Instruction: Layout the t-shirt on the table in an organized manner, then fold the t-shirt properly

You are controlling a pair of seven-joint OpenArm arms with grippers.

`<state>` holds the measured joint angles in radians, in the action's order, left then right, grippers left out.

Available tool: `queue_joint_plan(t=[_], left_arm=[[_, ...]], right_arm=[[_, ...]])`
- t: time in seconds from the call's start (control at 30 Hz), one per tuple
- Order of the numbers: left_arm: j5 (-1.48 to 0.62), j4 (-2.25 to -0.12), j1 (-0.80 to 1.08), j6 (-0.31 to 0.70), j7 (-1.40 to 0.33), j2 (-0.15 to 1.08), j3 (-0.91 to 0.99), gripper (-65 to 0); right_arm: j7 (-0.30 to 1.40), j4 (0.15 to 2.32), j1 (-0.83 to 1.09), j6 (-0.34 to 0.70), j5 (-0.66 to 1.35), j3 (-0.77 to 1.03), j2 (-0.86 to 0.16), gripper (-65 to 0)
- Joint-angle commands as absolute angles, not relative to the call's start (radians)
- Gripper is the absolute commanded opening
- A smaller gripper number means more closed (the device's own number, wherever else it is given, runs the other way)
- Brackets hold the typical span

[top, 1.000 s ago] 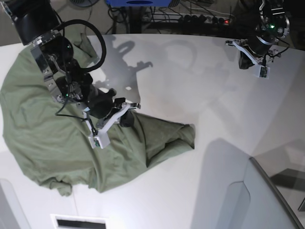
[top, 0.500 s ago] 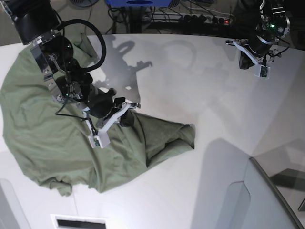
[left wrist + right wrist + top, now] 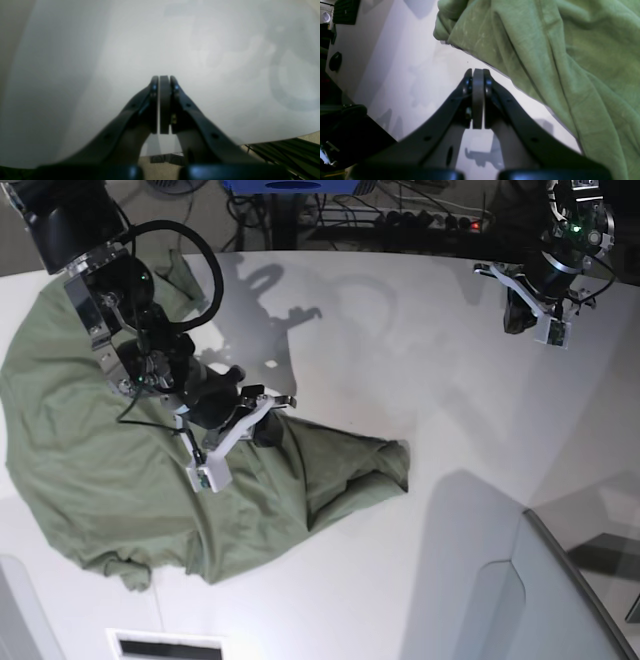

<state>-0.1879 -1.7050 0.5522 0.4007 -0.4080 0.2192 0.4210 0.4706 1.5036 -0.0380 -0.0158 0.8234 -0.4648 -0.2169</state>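
T-shirt (image 3: 130, 470) bunched on the tabletop (image 3: 400, 360), both sets of fingers pressed together and holding nothing

Olive t-shirt lies rumpled under and behind the right fingers (image 3: 478, 75), whose tips hang over bare tabletop just off the cloth's edge; its long axis seems to run from a pointed fold jutting toward the left arm back to the bulk behind the right arm, though collar and hem cannot be told apart; the left fingers (image 3: 164, 80) hover well apart from the cloth, over white surface; judged risk: closed tips pushing in would shove and bunch the fabric rather than pinch it; a grab through doubled layers could drag the whole heap and leave it off-square for folding.
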Motion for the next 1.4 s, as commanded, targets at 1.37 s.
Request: queue_joint_plan(t=[1.37], left_arm=[[-0.206, -1.831, 0.478, 0.398, -0.458, 0.252, 0.423, -65.0]], right_arm=[[0.449, 1.6, -0.064, -0.01, 0.831, -0.453, -0.257, -63.6]])
